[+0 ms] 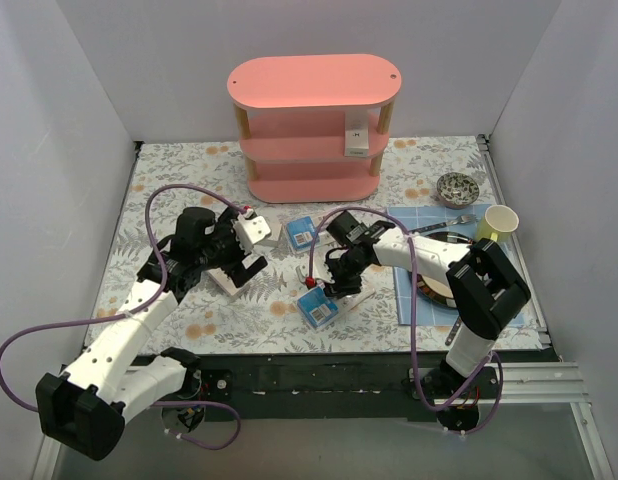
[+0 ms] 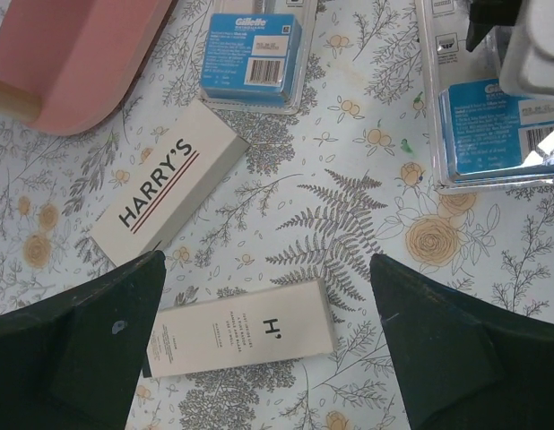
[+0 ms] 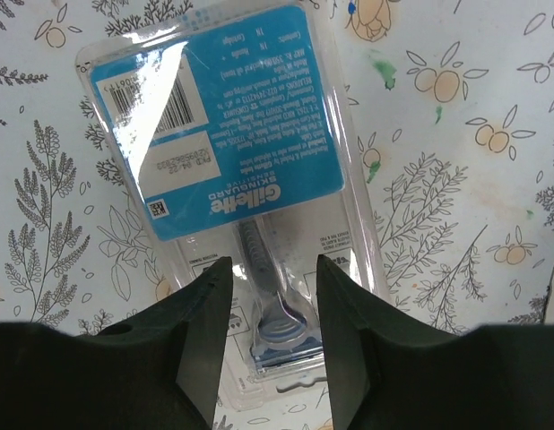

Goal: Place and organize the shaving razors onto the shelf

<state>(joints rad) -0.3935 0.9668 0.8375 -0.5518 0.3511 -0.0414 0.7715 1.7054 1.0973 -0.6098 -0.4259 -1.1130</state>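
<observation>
Clear blister pack (image 3: 232, 134), blue card, dark razor, flat on table (image 3: 456, 179). Right end effector (image 3: 272, 278) points down, fingers (image 3: 201, 340) astride razor bulge; cannot tell if clamped.

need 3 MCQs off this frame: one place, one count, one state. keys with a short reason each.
1. The right gripper hangs over:
A) the pink shelf
B) a blister pack
C) the yellow cup

2. In the left wrist view, the slim white boxes lying on the table number:
A) one
B) two
C) four

3. The left gripper is:
A) shut on a box
B) shut on a blue card
C) open, holding nothing

Key:
1 B, it straddles the blue-carded pack.
2 B, one reads HARRY'S, the other H'.
3 C, its jaws stand wide apart with nothing gripped.
</observation>
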